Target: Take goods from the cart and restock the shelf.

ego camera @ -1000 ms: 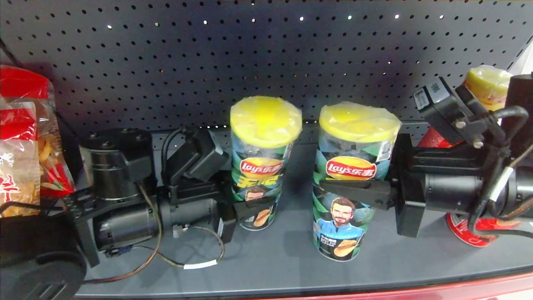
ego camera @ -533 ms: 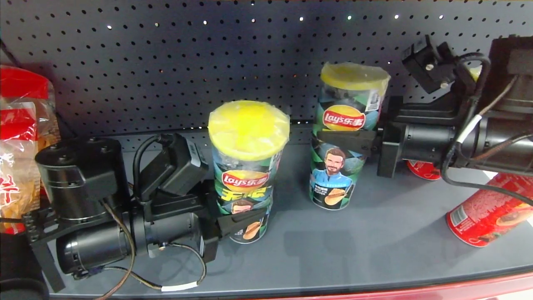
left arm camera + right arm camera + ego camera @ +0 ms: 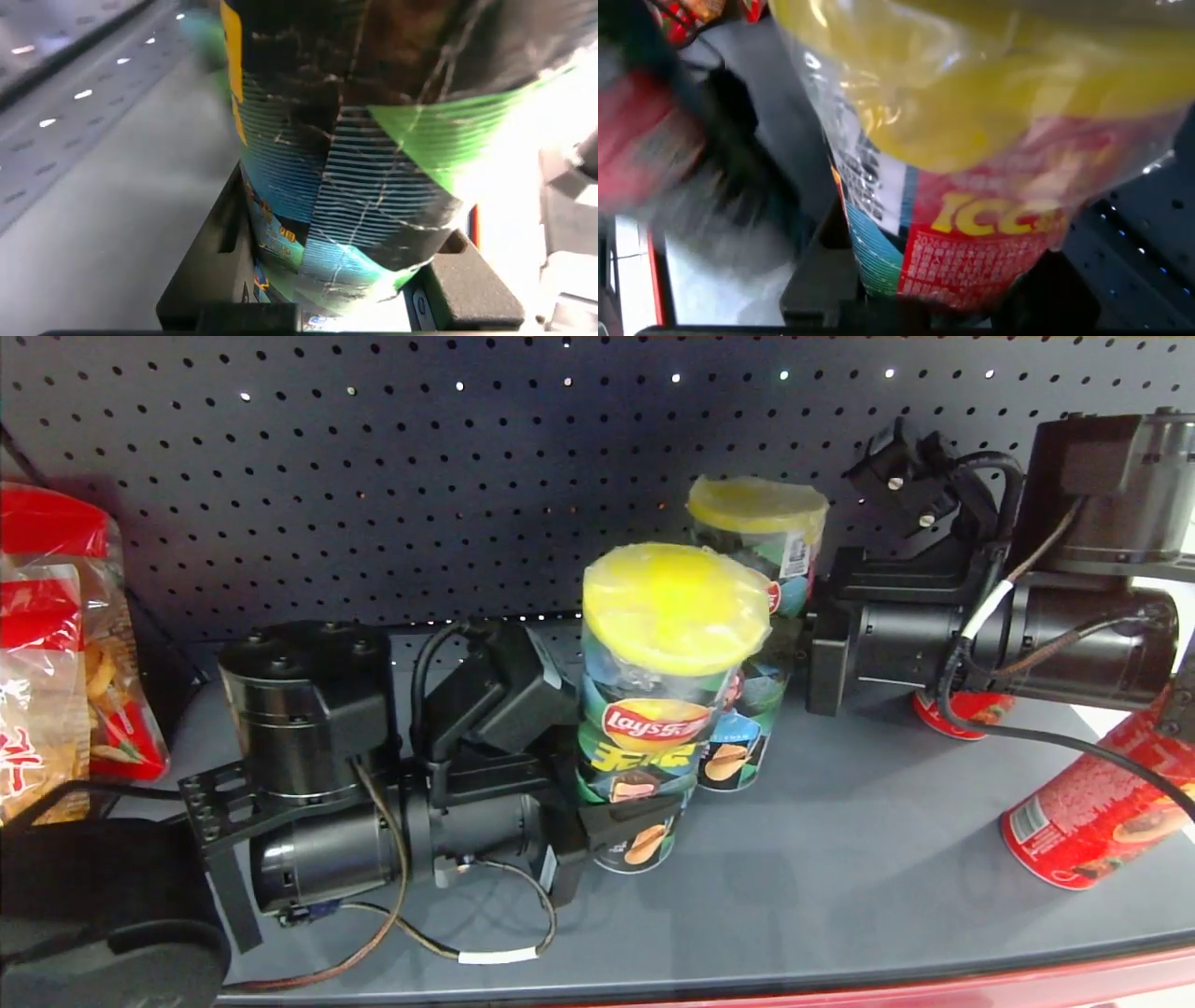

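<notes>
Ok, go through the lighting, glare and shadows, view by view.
Head view: bright specks shine through the pegboard holes, the front chip can has a glaring yellow lid, and soft shadows fall on the shelf. Left wrist view: white glare washes out the area beside that can. Right wrist view: highlights streak the plastic wrap over the rear chip can.

Head looks down on shelf (image 3: 840,859); wrists hug front can (image 3: 355,149), rear can (image 3: 971,233).
</notes>
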{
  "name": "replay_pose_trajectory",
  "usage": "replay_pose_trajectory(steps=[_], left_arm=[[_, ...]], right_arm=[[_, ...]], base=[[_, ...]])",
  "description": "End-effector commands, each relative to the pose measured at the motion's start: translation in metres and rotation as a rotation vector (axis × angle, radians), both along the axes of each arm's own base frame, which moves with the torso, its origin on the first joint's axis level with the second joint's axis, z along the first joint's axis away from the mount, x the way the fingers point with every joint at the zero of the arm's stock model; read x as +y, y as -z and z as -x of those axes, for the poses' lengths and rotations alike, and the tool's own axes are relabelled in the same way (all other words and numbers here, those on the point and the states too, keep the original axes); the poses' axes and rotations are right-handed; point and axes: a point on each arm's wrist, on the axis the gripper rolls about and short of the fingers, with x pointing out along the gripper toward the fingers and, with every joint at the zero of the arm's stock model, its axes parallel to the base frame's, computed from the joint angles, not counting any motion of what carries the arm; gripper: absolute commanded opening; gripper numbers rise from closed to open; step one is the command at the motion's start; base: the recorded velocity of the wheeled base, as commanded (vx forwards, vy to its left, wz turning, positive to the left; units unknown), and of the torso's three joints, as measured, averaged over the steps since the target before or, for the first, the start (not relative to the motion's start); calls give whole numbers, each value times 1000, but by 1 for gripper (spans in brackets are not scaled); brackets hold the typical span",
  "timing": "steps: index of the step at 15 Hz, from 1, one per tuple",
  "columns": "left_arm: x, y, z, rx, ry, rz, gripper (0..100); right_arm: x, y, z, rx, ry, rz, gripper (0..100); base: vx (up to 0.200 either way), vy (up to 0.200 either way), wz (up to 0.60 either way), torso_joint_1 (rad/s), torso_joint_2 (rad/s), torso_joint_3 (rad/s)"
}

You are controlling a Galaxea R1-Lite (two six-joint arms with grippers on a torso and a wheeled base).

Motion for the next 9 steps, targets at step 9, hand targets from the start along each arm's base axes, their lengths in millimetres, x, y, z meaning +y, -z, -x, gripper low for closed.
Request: replay_pose_trajectory(steps=[9], left_arm=[[-8, 11, 16, 66, 4, -14, 0]], right_arm=[[4, 1, -6, 0, -2, 1, 0]], base=[[0, 0, 0, 0, 0, 0]])
